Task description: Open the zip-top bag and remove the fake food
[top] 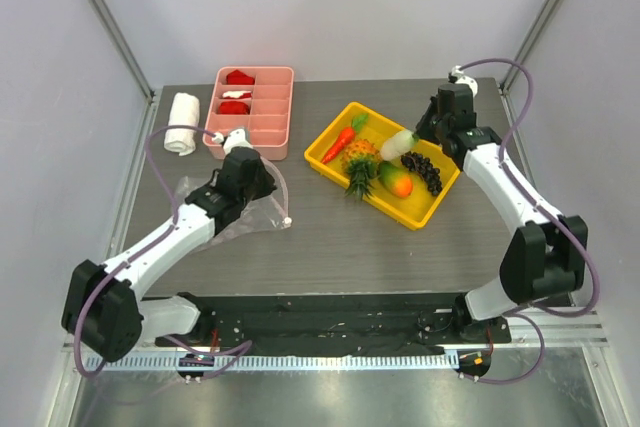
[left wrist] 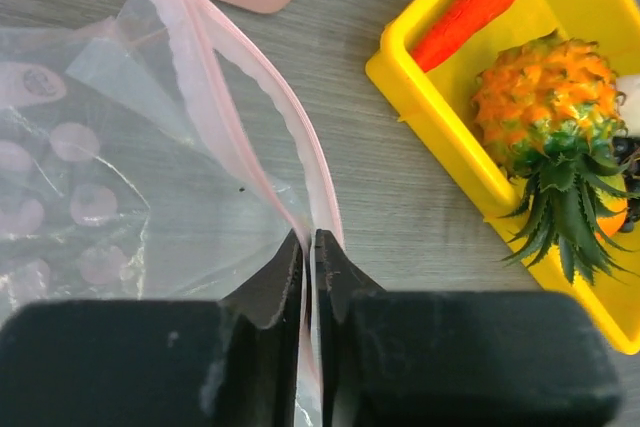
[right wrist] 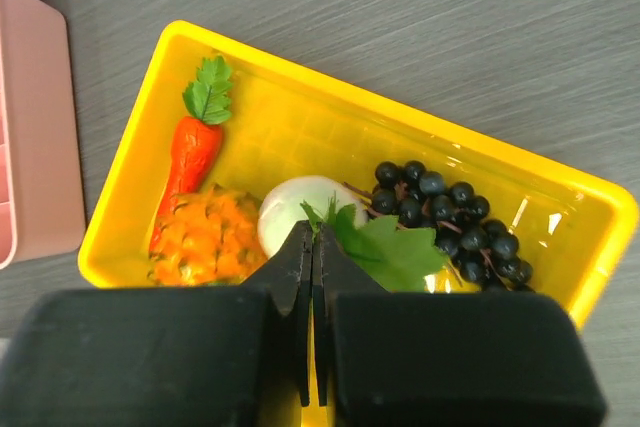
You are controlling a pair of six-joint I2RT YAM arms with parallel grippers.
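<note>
On the desk [top: 330, 237], the yellow tray [top: 375, 117] toward the far right corner carries the fake food [top: 397, 182]: pineapple [top: 360, 159], carrot [top: 338, 145], grapes [top: 425, 172], radish [top: 397, 144]. The zip-top bag [left wrist: 120, 177] lies left of centre, mouth parted and seemingly empty, so I judge the task nearly done. My left hand [left wrist: 308, 247] pinches its pink zip strip [left wrist: 205, 97]. My right hand [right wrist: 312, 247] holds the radish by its leaves.

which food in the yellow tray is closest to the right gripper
The white radish, right at the right gripper's tips; carrot, pineapple and grapes lie farther.

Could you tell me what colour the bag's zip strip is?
Pale pink; zip strip clearest in the left wrist view.
</note>
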